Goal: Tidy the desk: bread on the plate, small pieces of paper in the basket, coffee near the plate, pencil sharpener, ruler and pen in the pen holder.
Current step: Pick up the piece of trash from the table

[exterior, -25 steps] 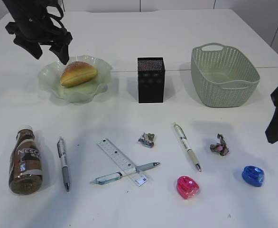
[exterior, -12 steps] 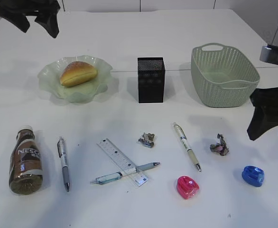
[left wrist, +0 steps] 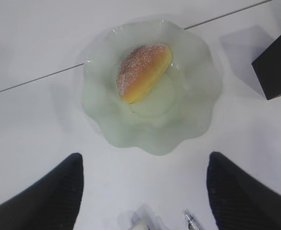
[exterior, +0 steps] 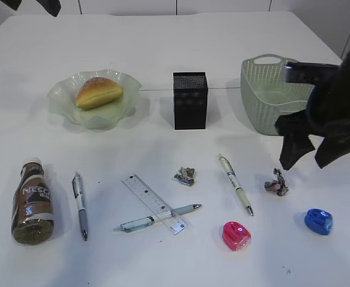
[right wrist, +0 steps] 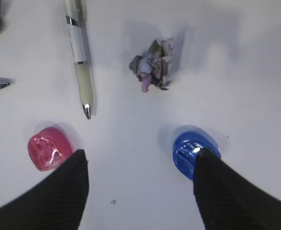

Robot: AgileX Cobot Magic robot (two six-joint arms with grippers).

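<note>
The bread (exterior: pixel 97 91) lies on the green plate (exterior: pixel 64 104); both also show in the left wrist view, bread (left wrist: pixel 143 72) and plate (left wrist: pixel 107 124). The coffee bottle (exterior: pixel 31 200) lies at the front left. A grey pen (exterior: pixel 80 205), the ruler (exterior: pixel 151 197), a blue pen (exterior: pixel 157 218) and a white pen (exterior: pixel 235 184) lie in front. Two paper balls (exterior: pixel 185 176) (exterior: pixel 276 183), a pink sharpener (exterior: pixel 236 235) and a blue sharpener (exterior: pixel 318 220) lie loose. My right gripper (exterior: pixel 304 160) (right wrist: pixel 140 155) hangs open above the table between the sharpeners. My left gripper (left wrist: pixel 145 158) is open and high above the plate.
The black pen holder (exterior: pixel 190 100) stands at the middle back. The green basket (exterior: pixel 282 95) stands at the back right, partly behind my right arm. In the right wrist view the paper ball (right wrist: pixel 154 64) lies ahead of the open fingers.
My left arm has risen out of the top left of the exterior view. My right arm has swung in from the right edge to above the right paper ball.
</note>
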